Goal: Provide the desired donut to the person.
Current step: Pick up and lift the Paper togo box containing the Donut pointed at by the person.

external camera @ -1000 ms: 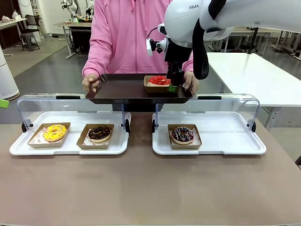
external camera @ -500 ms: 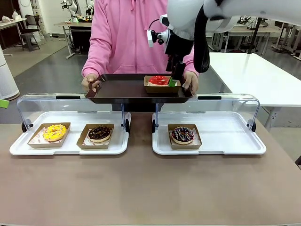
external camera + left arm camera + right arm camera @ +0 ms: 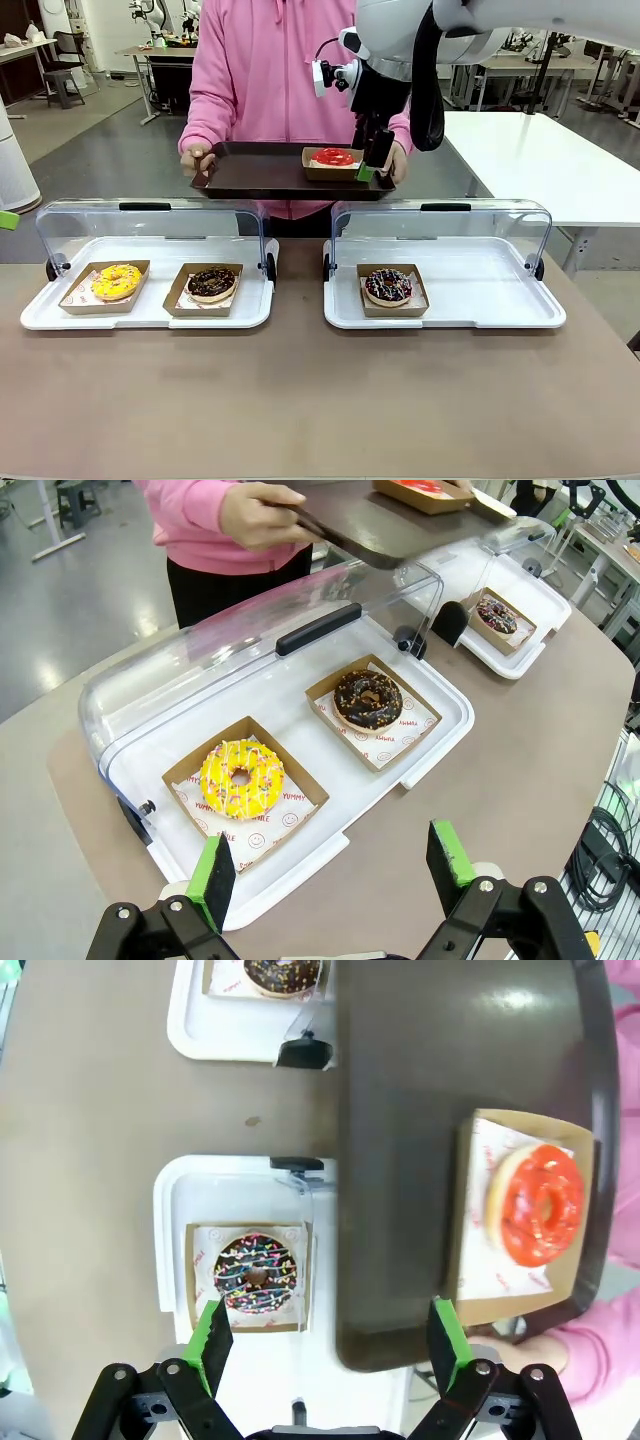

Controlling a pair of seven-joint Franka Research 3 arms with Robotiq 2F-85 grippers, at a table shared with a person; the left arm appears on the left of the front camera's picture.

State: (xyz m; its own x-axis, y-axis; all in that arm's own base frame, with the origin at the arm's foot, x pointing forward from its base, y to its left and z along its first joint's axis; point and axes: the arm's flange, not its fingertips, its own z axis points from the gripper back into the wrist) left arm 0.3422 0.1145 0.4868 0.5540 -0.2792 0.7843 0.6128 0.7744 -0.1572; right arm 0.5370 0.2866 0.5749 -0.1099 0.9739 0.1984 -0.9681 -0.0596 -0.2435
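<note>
1. Your right gripper (image 3: 327, 1332) is spread wide with nothing between its fingers. In the front view it hangs just before the tray's (image 3: 250, 172) near edge. One green pad shows clearly there; the other finger is hard to pick out.
2. The red donut (image 3: 333, 157) sits in its box on the tray, just beside that gripper. The person (image 3: 260, 70) holds the tray up behind the covers (image 3: 150, 222).
3. One hand (image 3: 195, 158) grips the tray's end on your left side, in plain sight. The other hand (image 3: 520, 1352) is mostly hidden behind the gripper in the front view and partly hidden under the tray rim in the right wrist view.
4. Your left gripper (image 3: 330, 858) is also spread and empty, near the yellow donut (image 3: 242, 778). The chocolate donut (image 3: 367, 700) lies beside that one.
5. The sprinkled donut (image 3: 388, 286) lies alone in the right case.
</note>
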